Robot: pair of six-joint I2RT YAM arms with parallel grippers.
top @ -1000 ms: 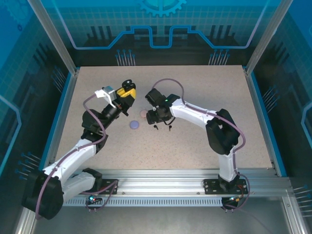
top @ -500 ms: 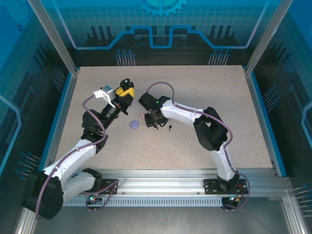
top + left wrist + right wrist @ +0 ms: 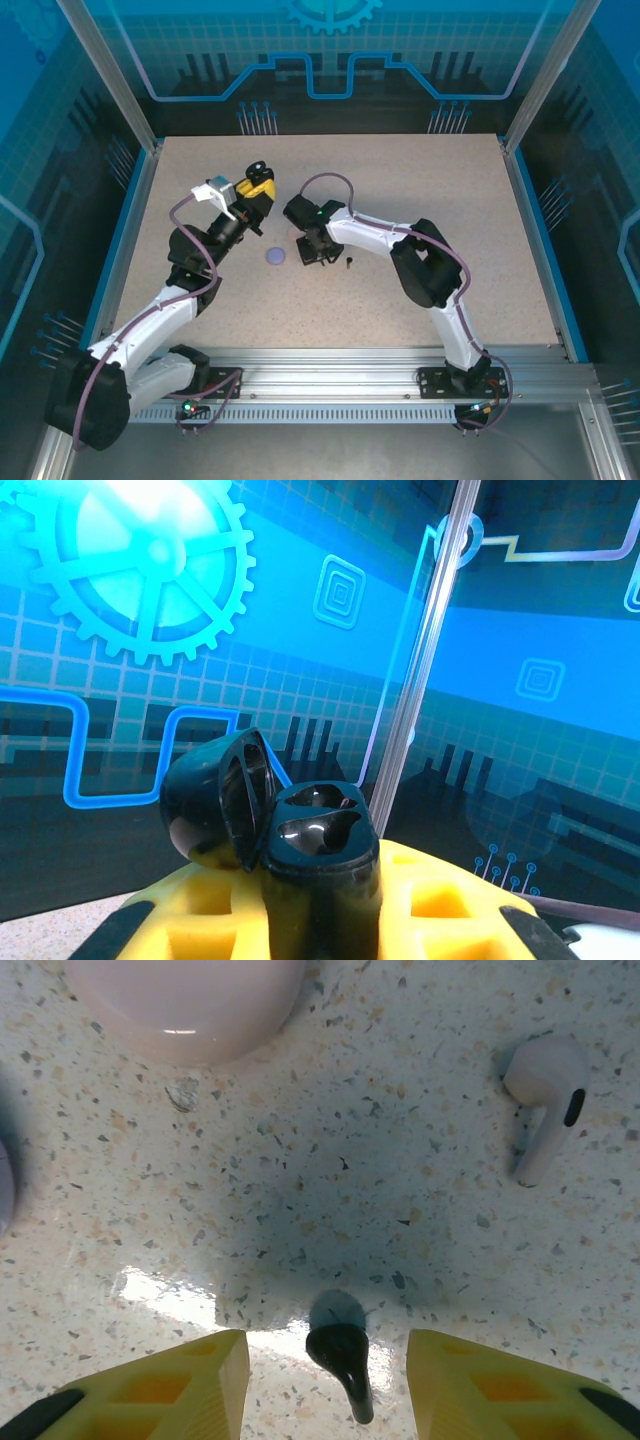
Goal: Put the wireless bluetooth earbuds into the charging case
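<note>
Between the spread jaws of the right gripper (image 3: pixel 325 1345), on the speckled table (image 3: pixel 300 1210), one black earbud (image 3: pixel 340 1355) is framed, so the pick-up is judged to be in hand. Closure on it and a carry to the open black charging case (image 3: pixel 318 830), clamped aloft in the left gripper (image 3: pixel 258 186), are called for next. Also counted: one pale pink earbud (image 3: pixel 545 1100), one pink case (image 3: pixel 185 1000), one lavender case (image 3: pixel 275 257) and a second black earbud (image 3: pixel 349 262).

White arms (image 3: pixel 365 229), yellow fingers (image 3: pixel 175 1385)

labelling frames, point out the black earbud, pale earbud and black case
black earbud (image 3: pixel 338 1348), right wrist view, its head
pale earbud (image 3: pixel 546 1072), right wrist view, its head
black case (image 3: pixel 320 880), left wrist view, its base
</note>
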